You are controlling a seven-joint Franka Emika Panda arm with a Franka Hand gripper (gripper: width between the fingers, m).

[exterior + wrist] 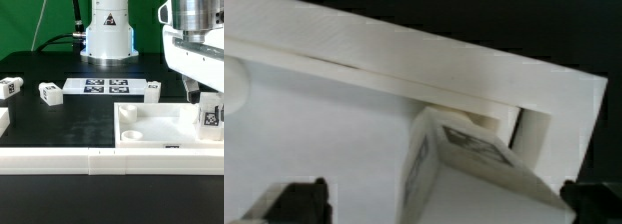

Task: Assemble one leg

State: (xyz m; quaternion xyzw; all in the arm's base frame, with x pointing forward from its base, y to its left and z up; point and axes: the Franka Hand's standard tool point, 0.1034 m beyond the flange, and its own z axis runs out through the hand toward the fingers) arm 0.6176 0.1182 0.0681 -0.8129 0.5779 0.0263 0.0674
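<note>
The leg [210, 114], a small white block with a black-and-white tag, stands at the corner of the large white panel [150, 128] on the exterior view's right. My gripper [207, 100] hangs right over it. In the wrist view the leg [473, 160] leans against the panel's raised rim [438, 70], between my fingers. The dark fingertips [295, 200] stand wide apart, with a clear gap between the leg and one of them. The gripper [438, 205] looks open around the leg.
Three more legs lie on the black table: two at the exterior view's left [11, 87] [50, 93] and one by the marker board's end [152, 90]. The marker board [105, 86] lies before the robot base. A long white rail [90, 160] runs along the front.
</note>
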